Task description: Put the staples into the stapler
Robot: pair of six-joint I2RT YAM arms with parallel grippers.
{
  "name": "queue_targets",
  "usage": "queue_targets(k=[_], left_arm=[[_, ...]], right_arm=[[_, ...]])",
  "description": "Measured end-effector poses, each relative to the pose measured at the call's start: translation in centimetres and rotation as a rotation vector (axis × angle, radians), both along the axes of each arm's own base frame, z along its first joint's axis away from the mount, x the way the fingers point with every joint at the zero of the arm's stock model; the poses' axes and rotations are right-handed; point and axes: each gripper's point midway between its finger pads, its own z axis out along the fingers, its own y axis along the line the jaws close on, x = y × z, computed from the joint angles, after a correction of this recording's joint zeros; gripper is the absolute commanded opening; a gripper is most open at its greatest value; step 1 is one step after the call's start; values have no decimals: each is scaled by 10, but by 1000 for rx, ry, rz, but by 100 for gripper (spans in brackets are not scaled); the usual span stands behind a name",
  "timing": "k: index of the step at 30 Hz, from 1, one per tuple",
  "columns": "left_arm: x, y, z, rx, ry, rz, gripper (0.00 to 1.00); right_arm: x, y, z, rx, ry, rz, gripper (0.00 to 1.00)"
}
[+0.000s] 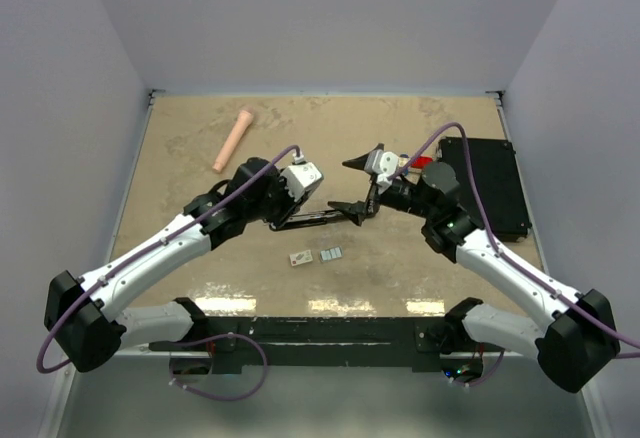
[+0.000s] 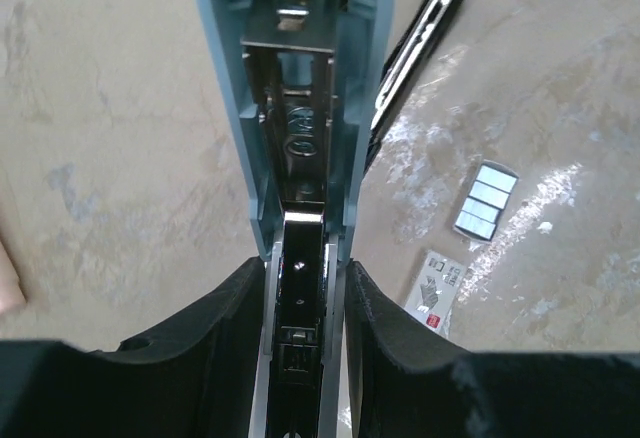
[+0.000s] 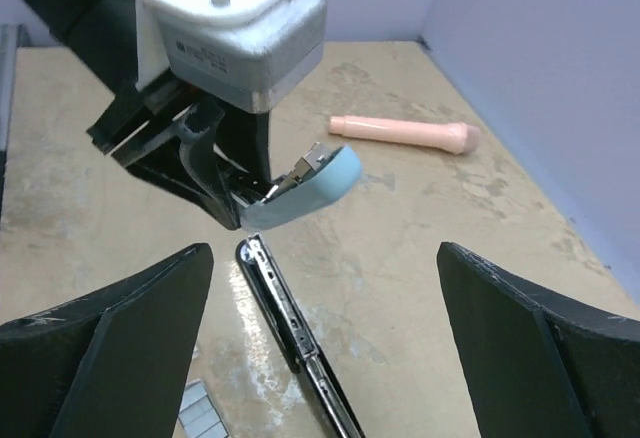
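Observation:
The stapler is swung wide open. Its light blue cover points up and away, and the black base with its metal rail hangs down to the table. My left gripper is shut on the stapler's magazine channel, holding it above the table. My right gripper stands open just in front of the stapler, with nothing between its fingers. The staples lie on the table below: a small white box with red print and a grey-blue block.
A pink cylindrical handle lies at the back left. A black flat case sits at the right edge, with a small red item beside it. Grey walls enclose the sandy table.

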Motion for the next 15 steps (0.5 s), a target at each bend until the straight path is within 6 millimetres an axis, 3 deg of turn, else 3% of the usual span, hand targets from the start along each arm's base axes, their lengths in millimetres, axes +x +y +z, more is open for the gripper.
queue_targets(k=[7, 15], left_arm=[[6, 45, -38, -11, 96, 419, 0], [-6, 92, -80, -102, 177, 860, 0]], right_arm=[[16, -19, 21, 125, 41, -188, 99], [37, -30, -3, 160, 218, -349, 99]])
